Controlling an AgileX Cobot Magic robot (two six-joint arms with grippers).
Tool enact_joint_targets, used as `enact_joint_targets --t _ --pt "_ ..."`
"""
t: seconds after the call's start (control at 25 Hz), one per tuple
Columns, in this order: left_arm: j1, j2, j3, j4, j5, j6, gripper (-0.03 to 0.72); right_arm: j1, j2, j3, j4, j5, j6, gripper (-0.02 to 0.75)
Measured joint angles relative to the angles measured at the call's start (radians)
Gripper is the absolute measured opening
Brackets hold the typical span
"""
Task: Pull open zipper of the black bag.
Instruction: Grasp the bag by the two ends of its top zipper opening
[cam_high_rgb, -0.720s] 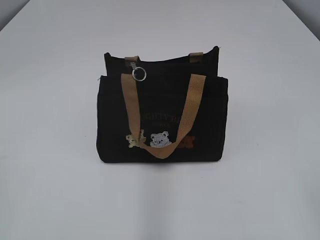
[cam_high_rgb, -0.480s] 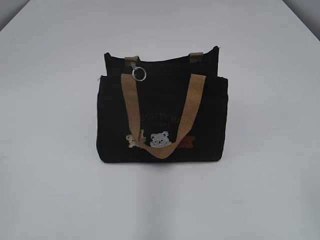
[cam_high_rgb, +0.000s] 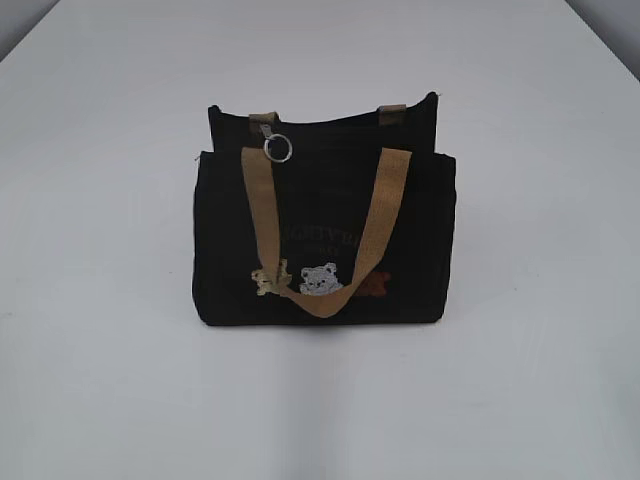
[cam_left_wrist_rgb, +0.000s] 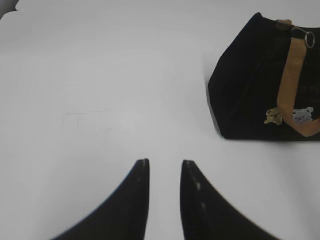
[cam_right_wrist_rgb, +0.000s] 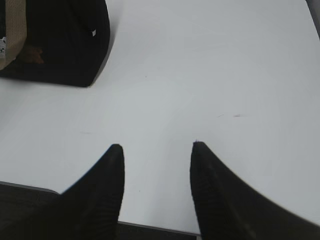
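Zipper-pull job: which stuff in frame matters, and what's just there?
Belongs to the job:
- small boxy black fabric bag
- zipper slider with silver split ring
- left gripper, open, empty
- right gripper, open, empty

Just there:
- tan webbing handles
- bear patches
- white table

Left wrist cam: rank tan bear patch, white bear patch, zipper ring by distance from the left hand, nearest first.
1. Tan bear patch, low on the bag front, right of the left hand.
2. White bear patch, just right of the tan one, slightly farther.
3. Zipper ring, at the bag's top edge, far upper right.
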Motion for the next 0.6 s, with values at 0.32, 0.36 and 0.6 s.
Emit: enact_joint_targets --t 0.32,0.36,0.6 --pt "0.0 0.301 -0.012 -0.313 -0.347 0.467 0.245 0.0 0.0 0.0 0.0 0.0 0.0 0.346" --pt "0.0 0.392 -0.011 -0.405 -0.424 0.592 0.285 0.0 0.0 0.0 0.0 0.0 0.0 0.346" --pt "-0.034 0.983 -0.073 -0.984 -0.57 1.445 0.414 0.0 0.0 0.0 0.0 0.0 0.0 0.346"
